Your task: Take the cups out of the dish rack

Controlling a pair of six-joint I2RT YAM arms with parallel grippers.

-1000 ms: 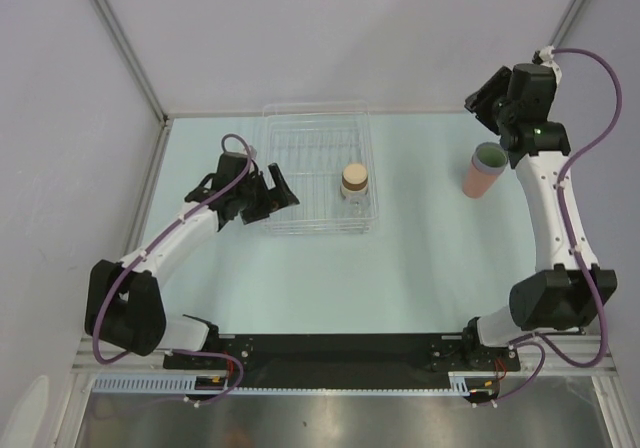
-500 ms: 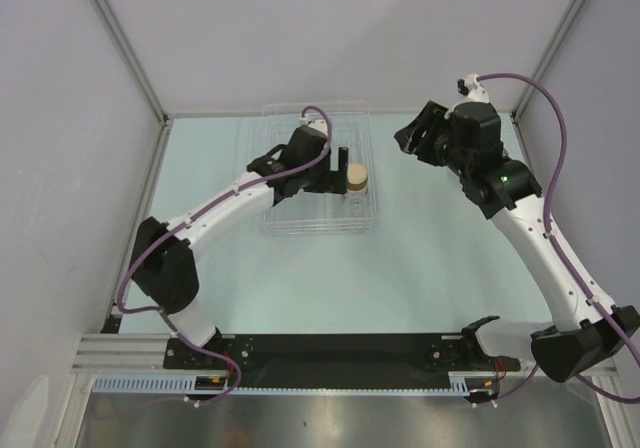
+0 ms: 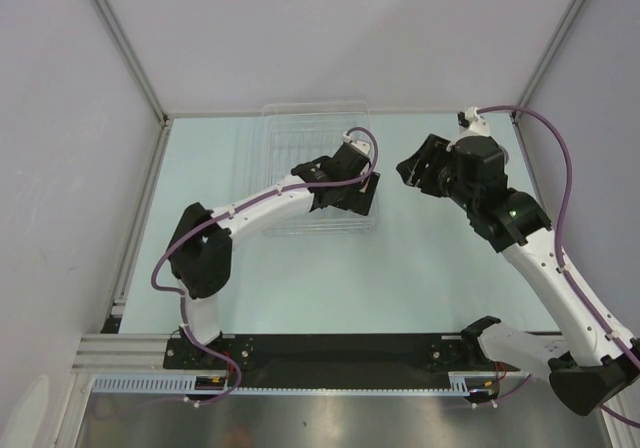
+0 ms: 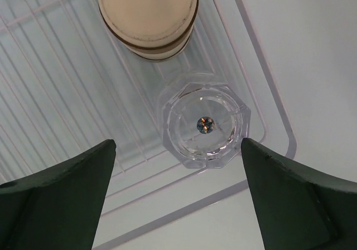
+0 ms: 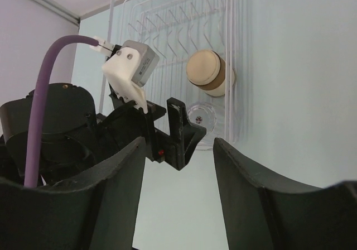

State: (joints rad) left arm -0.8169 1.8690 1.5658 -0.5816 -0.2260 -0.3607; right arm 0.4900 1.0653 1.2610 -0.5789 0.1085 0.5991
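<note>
The left arm (image 3: pixel 250 208) reached from the near left across the table (image 3: pixel 450 268) and over the dish rack (image 3: pixel 290 148), which stood at the far centre-left of the surface. The left gripper (image 4: pixel 177 144) hung above the rack's near right corner, its jaws set wide apart and holding nothing. In the left wrist view, the two dark fingers (image 4: pixel 56 200) flanked a clear faceted cup (image 4: pixel 205 124) that stood upright inside the rack, hard against the corner of the rim; neither finger touched it. Just beside this cup, on its far side and also within the rack, stood the cork-topped cup (image 4: pixel 148 18), with a tan round top and a dark band below it. Whether these two cups touched could not be determined. In the top external view, both were hidden beneath the left gripper. To the right of the rack, the right gripper (image 3: pixel 412 160) was held above the table, clear of the rack and facing towards it. Its jaws were partly open and empty. The right wrist view looked between its own fingers (image 5: pixel 262 205) at the left gripper, both cups and the rack.
</note>
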